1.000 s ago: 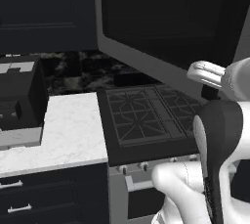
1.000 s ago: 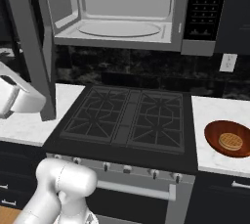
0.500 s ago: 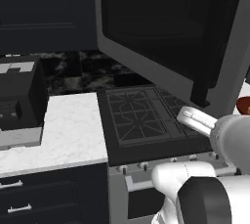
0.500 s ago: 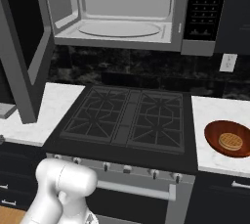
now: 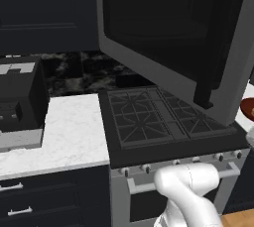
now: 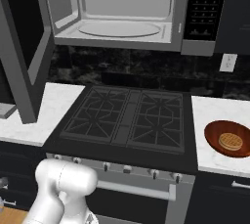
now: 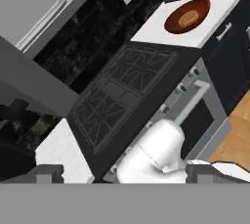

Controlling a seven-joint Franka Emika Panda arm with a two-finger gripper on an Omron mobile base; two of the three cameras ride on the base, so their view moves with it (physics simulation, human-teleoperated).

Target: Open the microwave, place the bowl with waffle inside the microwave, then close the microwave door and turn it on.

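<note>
Right base view, going left to right: the microwave door (image 6: 22, 47) hangs swung wide open at the far left, which makes sense since the cavity has to be reachable before anything goes in. Next over is the microwave (image 6: 122, 12) itself, mounted above the stove (image 6: 127, 118), with its round turntable (image 6: 119, 28) bare and waiting, and the dark control strip (image 6: 202, 8) on its right side. Then on the right-hand counter (image 6: 215, 152) sits the bowl (image 6: 228, 139) with the waffle (image 6: 230, 141) in it, well apart from the microwave and lower down, so I'd guess it's parked there as the pickup spot. From the hand view, the gripper (image 7: 117, 173) is spread wide with nothing between the fingertips (image 7: 49, 173), looking down over the stove from up high, bowl near the top of that view. My read is the door step is done and the arm needs to swing over to the right for the bowl. Tricky bit will probably be grabbing the rim without tipping the waffle out.
</note>
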